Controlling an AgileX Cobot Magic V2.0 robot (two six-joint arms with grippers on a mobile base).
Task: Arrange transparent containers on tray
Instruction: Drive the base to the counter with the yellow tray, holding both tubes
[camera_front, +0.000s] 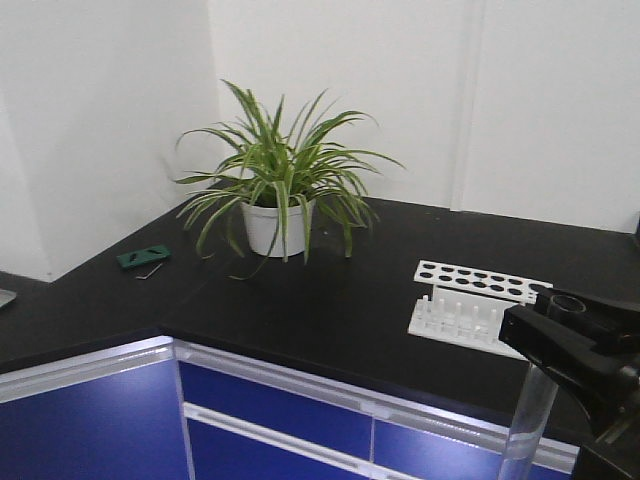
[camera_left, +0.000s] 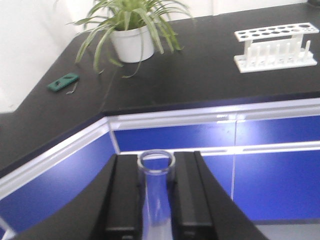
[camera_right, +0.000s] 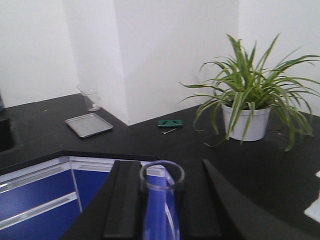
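While no yellow tray is showing in any view, the left gripper (camera_left: 156, 165) is holding a clear glass cylinder (camera_left: 156, 205) upright. Its jaws are gripping the tube snugly just below the round rim, with the blue cabinet fronts (camera_left: 270, 130) behind it and the worktop (camera_left: 200, 75) beyond. The right gripper (camera_right: 162, 170) is doing the same with a second cylinder (camera_right: 160, 215), jaws pressing against both sides of it, off the worktop's near edge. A small clear beaker (camera_right: 92, 99) is standing on the far worktop just beside the grey metal tray (camera_right: 89, 125). Judging from this, the arranging is only beginning. Two containers are being carried, nothing is sitting on the tray as far as can be seen, and both set-downs, perhaps the beaker too, are waiting.
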